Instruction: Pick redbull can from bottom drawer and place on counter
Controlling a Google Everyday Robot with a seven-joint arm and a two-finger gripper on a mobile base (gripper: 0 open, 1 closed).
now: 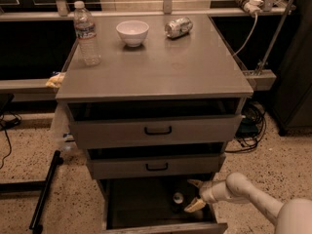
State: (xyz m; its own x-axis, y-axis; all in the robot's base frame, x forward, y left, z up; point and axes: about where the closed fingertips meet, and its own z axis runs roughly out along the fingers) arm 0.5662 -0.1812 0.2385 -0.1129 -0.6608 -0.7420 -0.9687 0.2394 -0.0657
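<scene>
The redbull can (178, 198) stands upright in the dark inside of the open bottom drawer (165, 227); only its silver top shows clearly. My gripper (194, 195) reaches into the drawer from the right on a white arm. It is open, with one fingertip above and one below, just right of the can and not touching it. The grey counter (161, 67) is the cabinet's top, well above the gripper.
On the counter stand a clear water bottle (87, 33), a white bowl (132, 32) and a plain silvery can (178, 27) on its side. Two shallower drawers (158, 130) are slightly open above the gripper. A black pole (44, 191) lies on the floor at left.
</scene>
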